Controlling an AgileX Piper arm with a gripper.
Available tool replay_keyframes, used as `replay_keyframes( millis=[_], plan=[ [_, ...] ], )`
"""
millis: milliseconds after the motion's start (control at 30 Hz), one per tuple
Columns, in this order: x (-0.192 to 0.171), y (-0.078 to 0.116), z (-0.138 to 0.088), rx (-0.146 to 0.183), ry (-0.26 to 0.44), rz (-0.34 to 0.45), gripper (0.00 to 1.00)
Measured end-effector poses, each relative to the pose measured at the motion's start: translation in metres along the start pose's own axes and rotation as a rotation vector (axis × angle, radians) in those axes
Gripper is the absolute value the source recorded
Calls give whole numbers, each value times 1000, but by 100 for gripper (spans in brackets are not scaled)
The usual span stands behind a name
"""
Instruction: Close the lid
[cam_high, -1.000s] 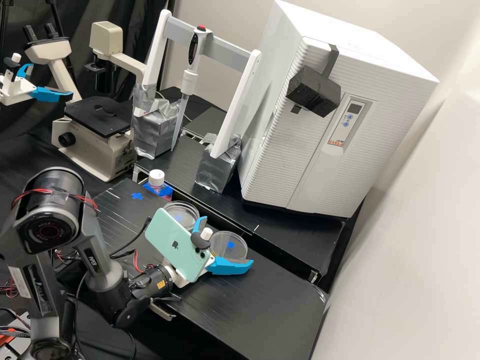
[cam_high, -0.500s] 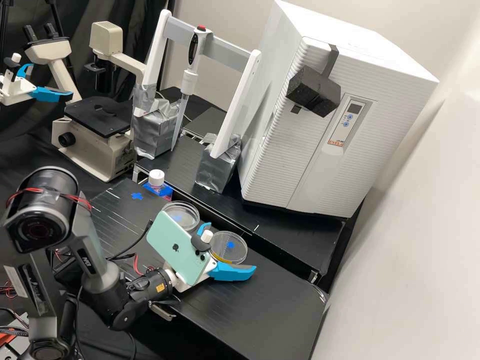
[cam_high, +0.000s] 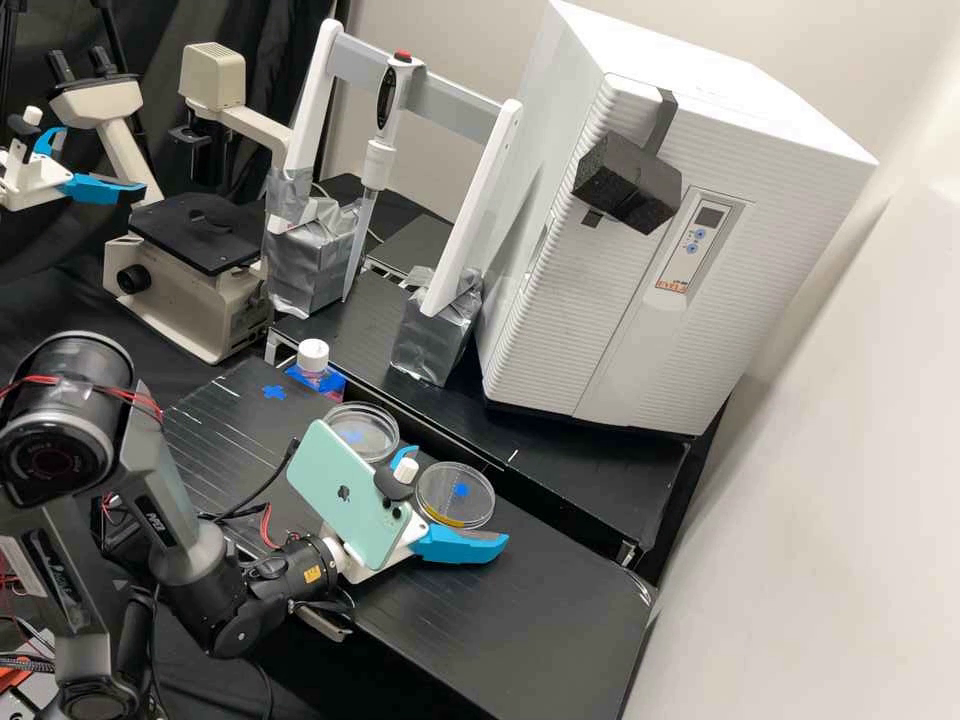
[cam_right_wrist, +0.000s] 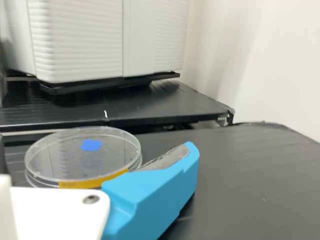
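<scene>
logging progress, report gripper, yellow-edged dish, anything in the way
Gripper open, nothing gripped. Yellow-edged dish flat on bench, can't tell if closed. Second dish nearby, possible obstacle.

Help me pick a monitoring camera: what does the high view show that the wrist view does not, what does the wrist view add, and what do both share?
High view: the microscope, the pipette on its white stand, the white-capped bottle, the mint-green phone and the petri dish nearer the bottle.
Wrist view: the round screw head on the gripper.
Both: the yellow-banded petri dish, the gripper, the ribbed white cabinet and the black bench.
</scene>
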Motion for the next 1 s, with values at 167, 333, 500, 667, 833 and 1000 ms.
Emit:
replay_keyframes(
  millis=[167,333,500,667,833,1000],
  plan=[
    [0,-1,1,4,-4,-4,100],
    [0,-1,1,4,-4,-4,0],
    [0,-1,1,4,-4,-4,0],
    [0,-1,1,5,-5,-5,0],
    [1,-2,2,10,-8,-8,0],
    [1,-1,2,11,-11,-3,0]
  ],
)
